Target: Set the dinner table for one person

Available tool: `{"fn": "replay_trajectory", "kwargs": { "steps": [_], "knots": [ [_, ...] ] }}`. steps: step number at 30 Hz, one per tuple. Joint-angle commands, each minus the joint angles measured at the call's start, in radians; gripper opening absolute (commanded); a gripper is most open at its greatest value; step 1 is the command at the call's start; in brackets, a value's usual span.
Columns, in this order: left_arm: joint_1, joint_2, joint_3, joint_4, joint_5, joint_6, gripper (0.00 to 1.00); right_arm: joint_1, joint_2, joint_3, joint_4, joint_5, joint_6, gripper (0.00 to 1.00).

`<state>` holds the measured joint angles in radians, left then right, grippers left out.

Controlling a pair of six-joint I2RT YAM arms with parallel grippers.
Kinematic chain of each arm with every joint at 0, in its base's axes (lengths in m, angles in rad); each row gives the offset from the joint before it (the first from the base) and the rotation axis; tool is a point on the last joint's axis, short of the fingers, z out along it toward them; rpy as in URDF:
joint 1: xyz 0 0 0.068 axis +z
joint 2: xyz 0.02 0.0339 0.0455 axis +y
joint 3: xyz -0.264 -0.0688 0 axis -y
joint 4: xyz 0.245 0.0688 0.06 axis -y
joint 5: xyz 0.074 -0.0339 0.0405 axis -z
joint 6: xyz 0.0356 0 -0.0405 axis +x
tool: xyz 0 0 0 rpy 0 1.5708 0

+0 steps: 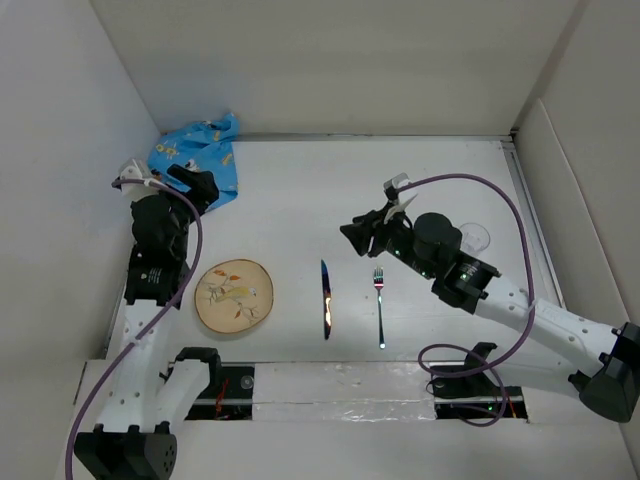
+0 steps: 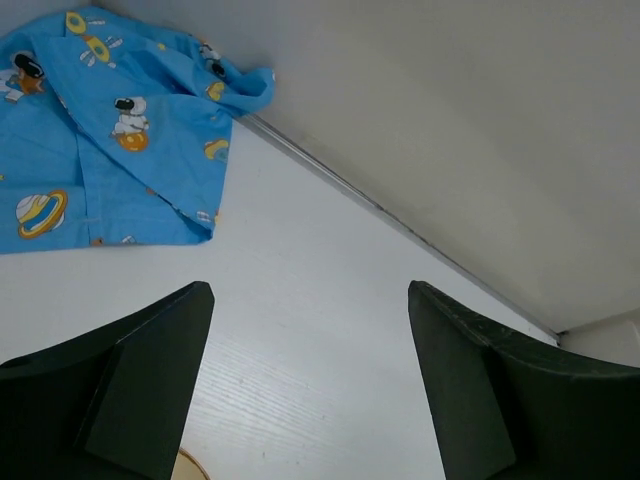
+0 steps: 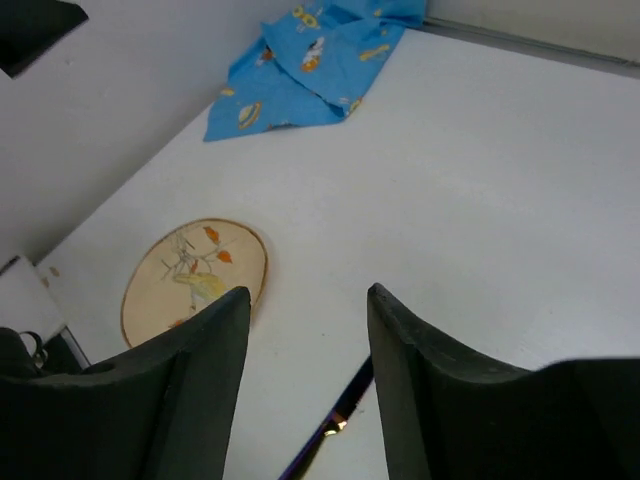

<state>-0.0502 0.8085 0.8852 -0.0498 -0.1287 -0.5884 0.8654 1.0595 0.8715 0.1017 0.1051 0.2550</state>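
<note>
The white dinner table (image 1: 300, 190) carries a round cream plate with a leaf print (image 1: 234, 295), a dark shiny knife (image 1: 326, 299) and a fork (image 1: 380, 305) near its front edge. A crumpled blue cartoon-printed placemat (image 1: 197, 157) lies in the far left corner and also shows in the left wrist view (image 2: 90, 150) and in the right wrist view (image 3: 310, 65). My left gripper (image 1: 200, 190) is open and empty, just in front of the placemat. My right gripper (image 1: 358, 236) is closing and empty, above the table behind the knife (image 3: 330, 425); the plate (image 3: 195, 280) lies to its left.
A clear glass (image 1: 474, 238) stands behind the right arm near the right side. Upright white panels (image 1: 330, 60) wall the table on the back and both sides. A purple cable (image 1: 500, 200) loops over the right arm.
</note>
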Motion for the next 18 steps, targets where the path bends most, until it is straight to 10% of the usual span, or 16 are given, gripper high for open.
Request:
{"fn": "replay_trajectory", "kwargs": {
  "steps": [1, 3, 7, 11, 16, 18],
  "knots": [
    [0.003, 0.043, 0.018, 0.053, -0.041, -0.021, 0.77, 0.009, -0.015, -0.008, 0.107, 0.031, 0.023, 0.37],
    [0.003, 0.075, 0.041, 0.056, -0.045, -0.022, 0.76, 0.009, -0.018, -0.022, 0.113, 0.028, 0.032, 0.00],
    [0.003, 0.233, 0.098, 0.079, -0.081, -0.027, 0.60, 0.009, -0.021, -0.054, 0.135, 0.039, 0.035, 0.00],
    [0.003, 0.444, 0.239, 0.013, -0.165, 0.010, 0.02, 0.009, -0.023, -0.065, 0.122, 0.071, 0.029, 0.00],
    [0.012, 0.717, 0.403, -0.015, -0.226, 0.050, 0.05, 0.009, -0.009, -0.074, 0.121, 0.067, 0.023, 0.00],
    [0.033, 0.794, 0.469, -0.033, -0.216, 0.047, 0.30, 0.009, -0.003, -0.072, 0.118, 0.067, 0.026, 0.00]
  ]
}}
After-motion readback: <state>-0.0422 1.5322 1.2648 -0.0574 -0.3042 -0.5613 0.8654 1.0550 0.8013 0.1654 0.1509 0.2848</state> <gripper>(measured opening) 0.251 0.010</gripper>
